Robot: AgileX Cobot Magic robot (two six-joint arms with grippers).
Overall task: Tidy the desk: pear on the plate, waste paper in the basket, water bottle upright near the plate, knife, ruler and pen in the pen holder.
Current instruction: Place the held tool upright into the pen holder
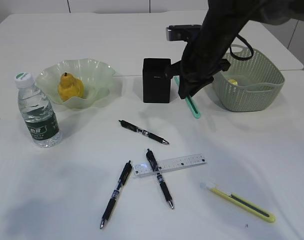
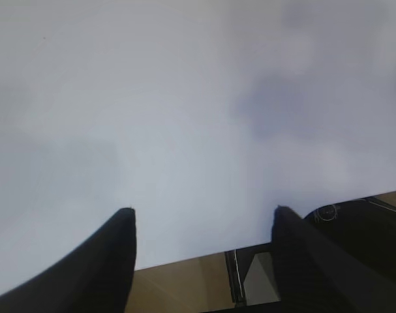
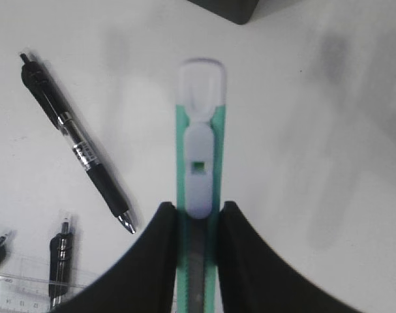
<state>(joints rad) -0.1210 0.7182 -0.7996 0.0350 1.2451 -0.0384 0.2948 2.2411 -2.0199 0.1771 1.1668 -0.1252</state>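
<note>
Your left gripper (image 2: 201, 225) shows two dark fingers (image 2: 113, 261) standing well apart with nothing between them. Bare white table (image 2: 184, 117) fills most of the view. Its edge runs along the bottom, brown floor beyond.

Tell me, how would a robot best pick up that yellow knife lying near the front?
Probably from straight above, fingers closing across the middle of the yellow knife. It lies flat, long and thin, aslant on the desk, so only its narrow width fits between fingers. Nothing lies close beside it.
</note>
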